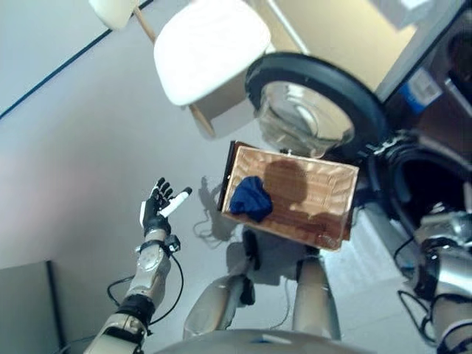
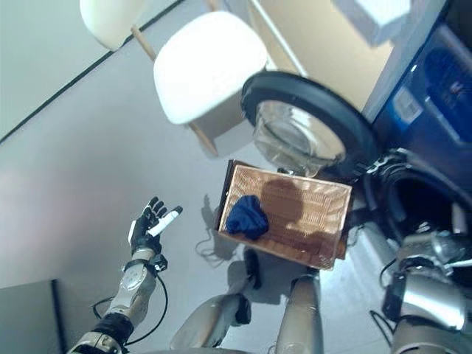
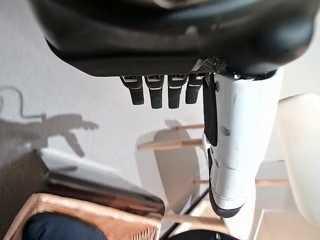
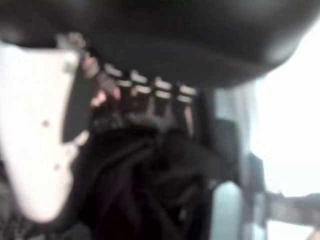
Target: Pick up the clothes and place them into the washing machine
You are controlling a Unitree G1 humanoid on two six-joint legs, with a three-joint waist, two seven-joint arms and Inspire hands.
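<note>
Reaching toward the washer's (image 1: 435, 184) dark drum, the right hand (image 4: 150, 107) is hard to read: in the head views only its silver forearm shows at the right edge, and in its own wrist view the fingers (image 4: 165, 97) blur against black folds. Whether those folds are cloth or the door seal, and whether the hand grips anything, I cannot tell. The washer itself is cut off by the frame; its round door (image 1: 317, 103) hangs open, a dark ring around a shiny glass bowl.

A blue garment (image 1: 249, 198) lies crumpled at the left end of a rectangular woven basket (image 1: 324, 214), tan and ribbed, which stands on a dark brown stand just beside the door. The left hand (image 1: 157, 209) hovers well apart from the basket, fingers straight and spread, white-capped thumb out, holding nothing. A white moulded chair (image 1: 210, 48) with wooden legs stands beyond the basket.
</note>
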